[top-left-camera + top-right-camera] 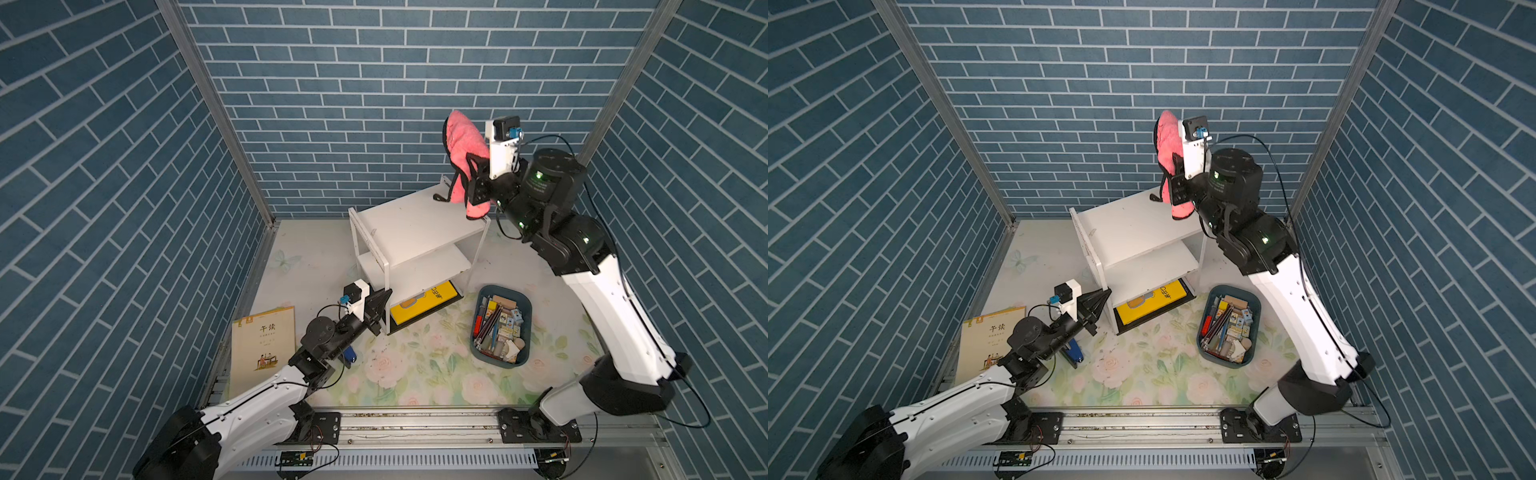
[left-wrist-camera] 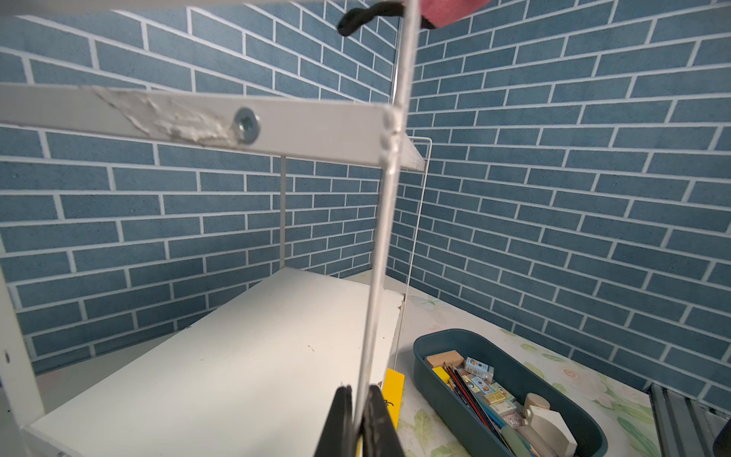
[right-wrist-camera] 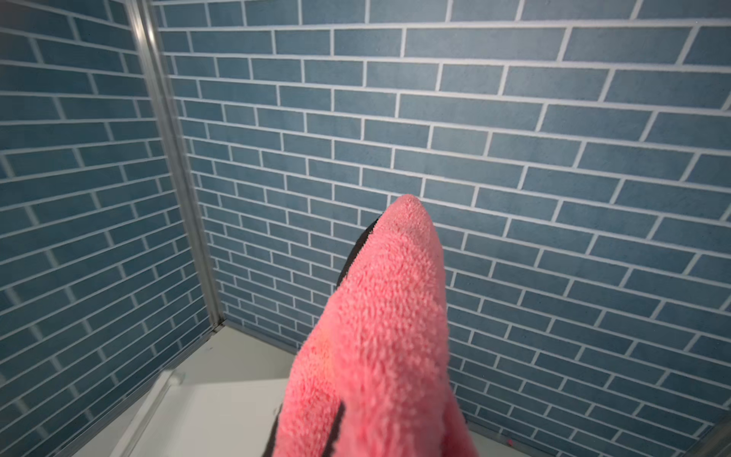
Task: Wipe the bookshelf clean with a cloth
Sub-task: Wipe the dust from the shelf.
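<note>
Cloth [image 1: 463, 145], coral-pink with black edging, sits folded in the right jaws, which are clamped shut on its lower half. We note it raised above the far right corner of the bookshelf [image 1: 415, 224], with most of the fabric standing up from the grip against the brick wall. Its black loop strap [image 1: 442, 195] droops to the top board near the far edge. The lower pink end sits at the board's right corner; we cannot tell whether it touches. In the right wrist view the cloth [image 3: 379, 336] fills the lower middle, with white board beneath it. Left jaws are closed on the slim white post [image 2: 389, 198] at the near left corner of the bookshelf, about halfway up. We count 2 white boards, with 1 yellow book [image 1: 424, 305] lying flat on the black base tray below them. A blue-grey bin [image 1: 528, 316] of small items stands on the floral desk just right of the shelf. A textbook [image 1: 264, 345] lies flat at the left, and a blue stapler [image 1: 350, 356] shows partly from under the left arm [image 1: 266, 395].
</note>
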`<state>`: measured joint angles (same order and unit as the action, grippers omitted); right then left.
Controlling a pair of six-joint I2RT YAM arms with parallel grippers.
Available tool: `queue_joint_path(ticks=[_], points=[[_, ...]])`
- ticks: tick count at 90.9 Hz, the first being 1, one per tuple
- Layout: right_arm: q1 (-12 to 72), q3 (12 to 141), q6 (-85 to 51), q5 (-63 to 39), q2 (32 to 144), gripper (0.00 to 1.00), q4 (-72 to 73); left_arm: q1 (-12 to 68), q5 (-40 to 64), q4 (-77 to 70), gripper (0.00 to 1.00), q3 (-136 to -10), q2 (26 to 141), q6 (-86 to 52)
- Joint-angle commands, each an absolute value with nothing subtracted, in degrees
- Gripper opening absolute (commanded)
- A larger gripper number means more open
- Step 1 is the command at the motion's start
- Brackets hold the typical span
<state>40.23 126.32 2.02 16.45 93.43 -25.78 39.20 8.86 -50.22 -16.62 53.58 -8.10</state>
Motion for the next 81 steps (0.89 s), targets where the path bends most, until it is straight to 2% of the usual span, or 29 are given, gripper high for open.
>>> queue_joint_path(ticks=[1,15,28,45,58,81], points=[[37.54,131.64,2.95,20.71,104.96,0.00,-24.15,38.04,1.48,-43.86,0.00,-17.39,55.25,-12.12],[32.28,144.43,-0.99,12.73,115.89,0.00,-27.46,38.02,1.74,-43.33,0.00,-17.55,56.22,-12.79],[27.73,144.35,-6.12,2.53,119.54,0.00,-29.09,37.97,2.09,-43.24,0.00,-17.73,57.03,-12.81],[25.96,131.98,-5.90,1.91,115.15,0.00,-30.61,38.01,0.78,-43.70,0.00,-17.93,57.61,-14.35],[25.84,119.76,-3.93,2.50,107.83,0.00,-30.30,38.05,-2.86,-44.80,0.00,-17.33,57.83,-16.87],[25.84,102.74,-1.07,5.29,94.83,0.00,-30.15,37.99,-3.28,-45.39,0.00,-17.17,58.68,-17.69]])
